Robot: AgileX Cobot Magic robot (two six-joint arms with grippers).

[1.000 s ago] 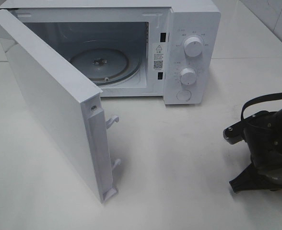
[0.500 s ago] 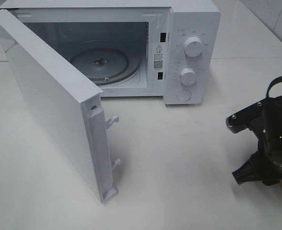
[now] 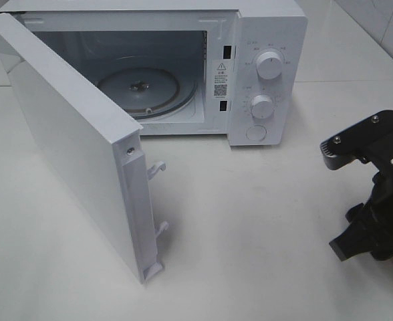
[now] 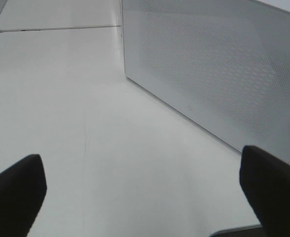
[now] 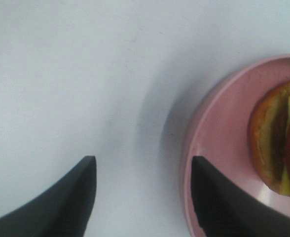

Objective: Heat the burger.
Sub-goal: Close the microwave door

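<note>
Shifted rightward since last second: my right gripper (image 5: 141, 195), jaws spread, empty, straddling the pink plate (image 5: 219, 143) rim. Burger (image 5: 278, 140) on that plate. Left gripper (image 4: 140, 190) open. Microwave (image 3: 263, 67) door open. Step: approaching; next, grasp.

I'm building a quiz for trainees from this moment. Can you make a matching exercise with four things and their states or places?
Things:
1. microwave door
2. burger
3. right gripper
4. turntable

States or places:
A. on the pink plate
B. swung open
C. bare, inside the microwave
D. open, one finger over the plate's rim

Pairs: 1-B, 2-A, 3-D, 4-C
</note>
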